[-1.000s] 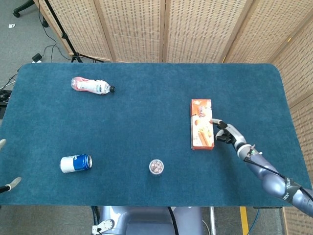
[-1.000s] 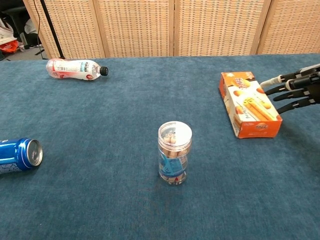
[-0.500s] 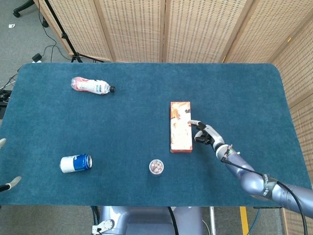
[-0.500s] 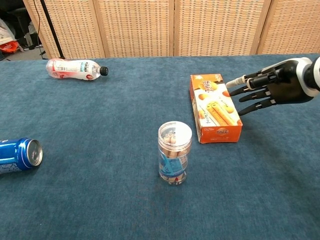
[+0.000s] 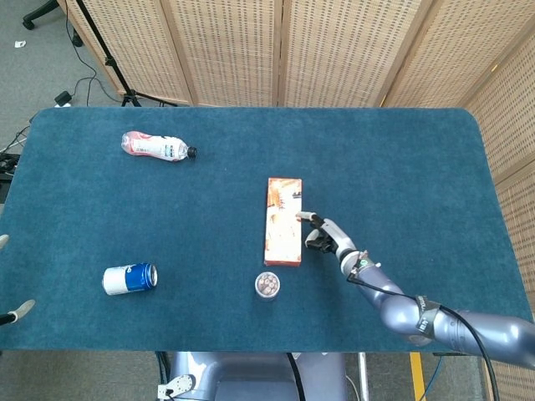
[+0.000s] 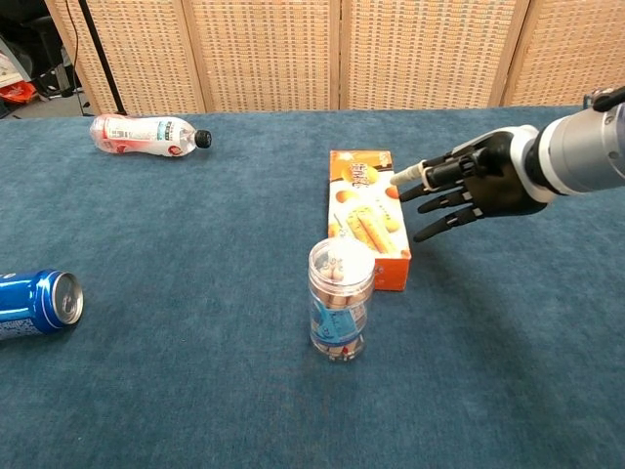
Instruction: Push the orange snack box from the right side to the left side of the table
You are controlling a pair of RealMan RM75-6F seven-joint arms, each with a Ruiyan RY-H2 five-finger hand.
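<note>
Blue table. Right arm reaches in from the right, stretched low over the cloth. Right hand flat, fingers extended and slightly spread, tips against the right long side of the orange snack box; holds nothing. Box lies flat near table centre, lengthwise front-to-back. Plastic bottle on its side far left rear. Blue can on its side front left. Clear jar upright just beside the box's front end. Left hand barely visible at left edge, state unclear.
</note>
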